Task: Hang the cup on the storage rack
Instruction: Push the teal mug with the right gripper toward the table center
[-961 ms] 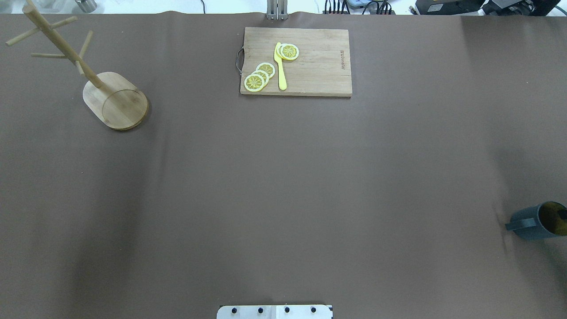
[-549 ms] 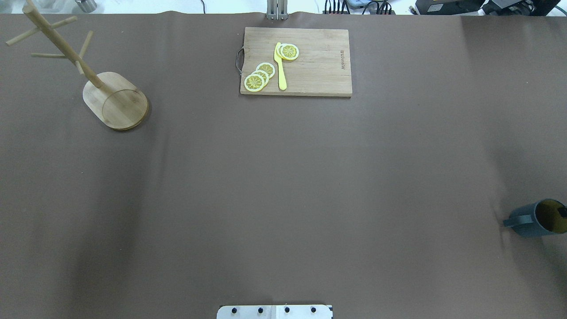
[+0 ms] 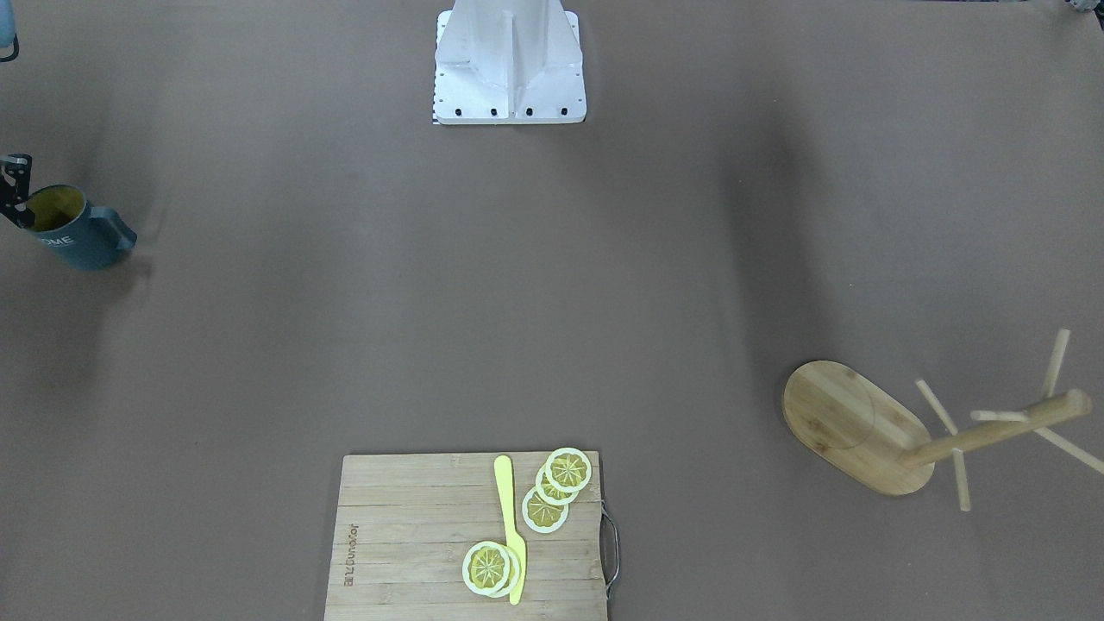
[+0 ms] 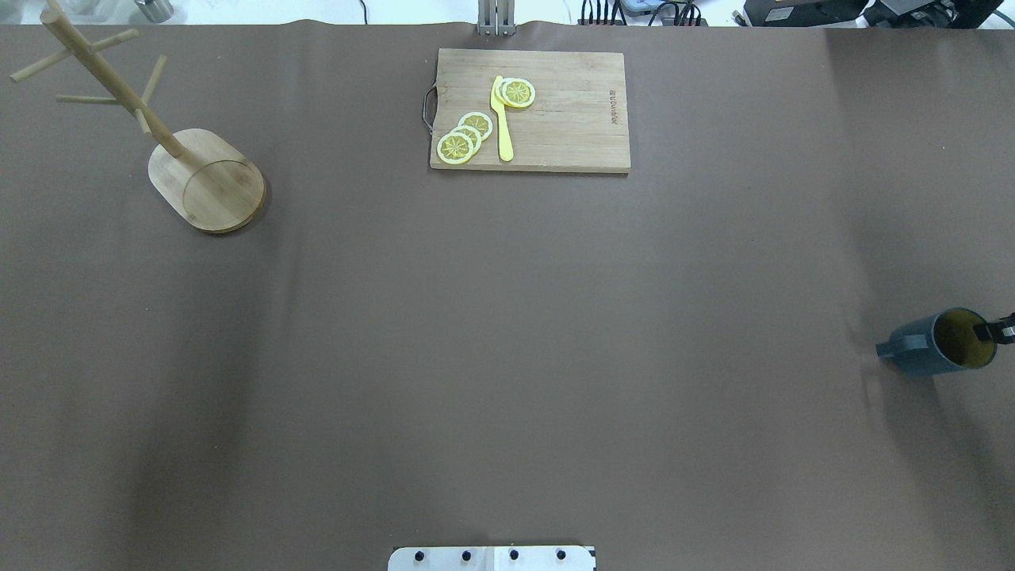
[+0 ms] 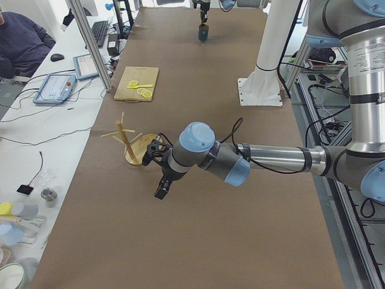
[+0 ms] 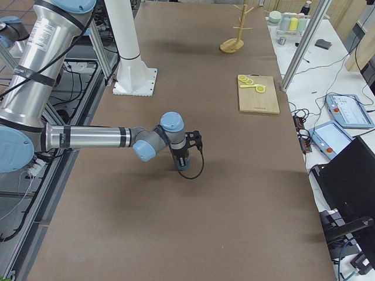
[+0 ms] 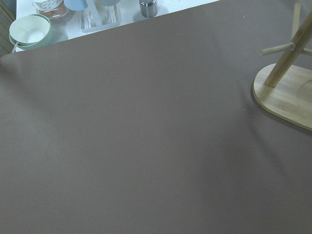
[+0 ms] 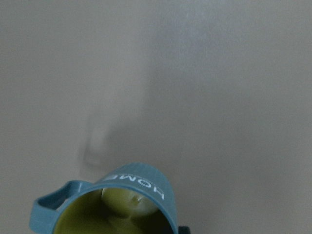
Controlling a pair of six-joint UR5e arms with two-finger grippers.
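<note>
Right arm stretched low over table. Right gripper points down, clamped on rim of small dark blue-grey cup, one finger inside. Cup upright, yellow inside, white "HOME" on wall, handle on side toward light bamboo mug rack, well apart from it. Left gripper near rack base; open or closed, cannot tell.

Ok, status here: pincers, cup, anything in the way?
Right pincer shut on cup rim. Left pincer state unclear, near storage rack. Cutting board off the direct path.
</note>
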